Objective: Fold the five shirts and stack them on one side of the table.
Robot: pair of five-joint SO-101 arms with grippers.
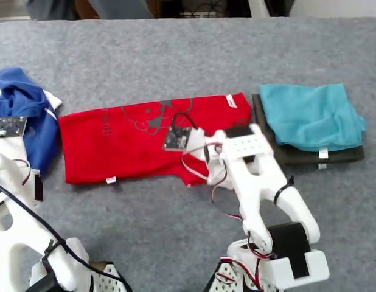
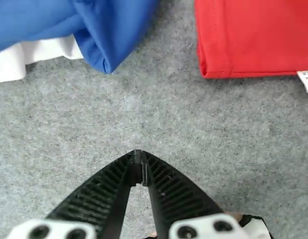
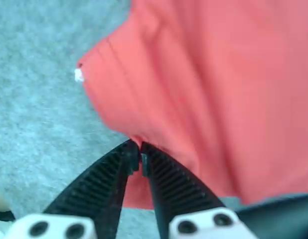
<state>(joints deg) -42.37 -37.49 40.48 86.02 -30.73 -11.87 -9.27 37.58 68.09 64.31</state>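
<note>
Stack of two sits at the right edge of the tabletop (image 1: 176, 55), teal shirt (image 1: 309, 115) on a dark shirt (image 1: 343, 155), so that's clearly the finished pile. The red shirt (image 1: 115, 140) lies flat mid-table, partly folded, with the right arm (image 1: 255, 176) over its near right corner. The blue shirt (image 1: 24, 103) is bunched at the left edge, not folded yet. Left wrist view: the left gripper (image 2: 139, 159) is closed on nothing, over bare tabletop near the blue one. Right wrist view: the right gripper (image 3: 140, 149) looks pinched tight on the red shirt's edge, probably for the next fold.
</note>
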